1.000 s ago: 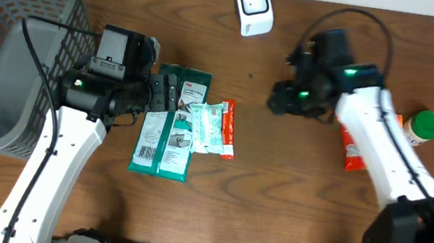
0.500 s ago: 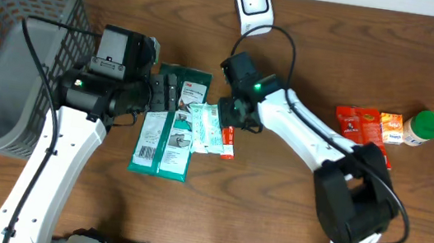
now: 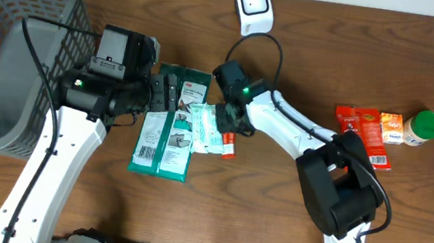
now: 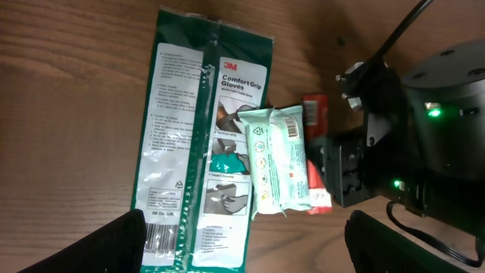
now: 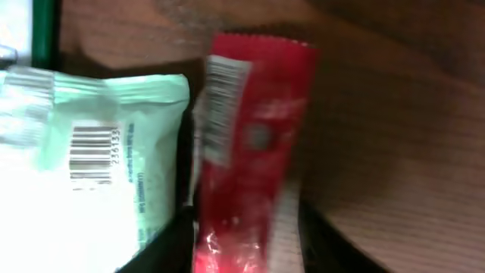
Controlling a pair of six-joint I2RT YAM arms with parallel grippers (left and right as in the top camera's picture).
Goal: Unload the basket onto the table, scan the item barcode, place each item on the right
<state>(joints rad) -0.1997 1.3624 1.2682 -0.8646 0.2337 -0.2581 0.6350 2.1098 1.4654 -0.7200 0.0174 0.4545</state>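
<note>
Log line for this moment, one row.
phase: reaching item | right gripper: jaws astride red packet, grip unconfirmed | left gripper: jaws open above gloves pack | white scanner: far table edge

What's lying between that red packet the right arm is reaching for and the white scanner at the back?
Nothing visible: no object lies on the table between the red packet and the scanner. The right end effector straddles the packet, and the mint wipes pack only lies alongside it.
</note>
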